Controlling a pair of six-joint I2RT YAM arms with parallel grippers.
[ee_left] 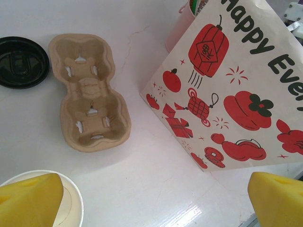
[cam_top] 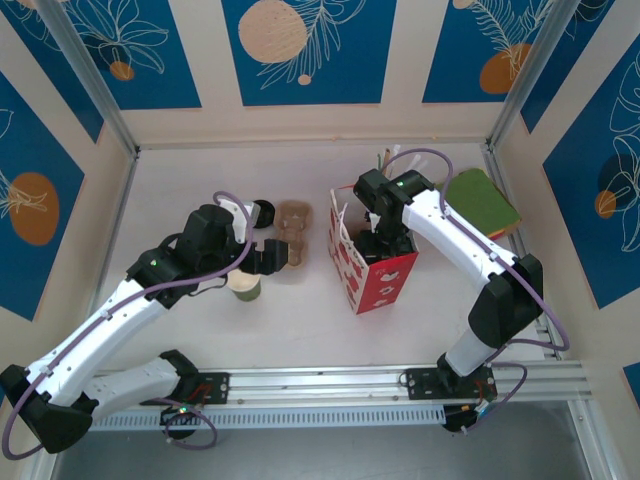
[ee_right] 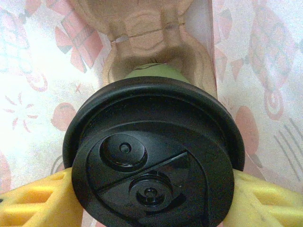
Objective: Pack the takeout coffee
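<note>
Inside the red-and-white paper bag [cam_top: 375, 275], over a moulded pulp carrier [ee_right: 142, 28]: takeout coffee [ee_right: 151, 156], round glossy black lid up, green paper wall just visible beneath. Gripped at the lid rim by right jaws, part-open, soft yellow pads [ee_right: 33, 203] on either side. Out on the smooth pale worktop [ee_left: 142, 179]: left jaws spread wide, holding nothing, above a lidless cup [ee_left: 71, 198]; second pulp carrier [ee_left: 90, 94] and loose black lid [ee_left: 21, 61] nearby.
</note>
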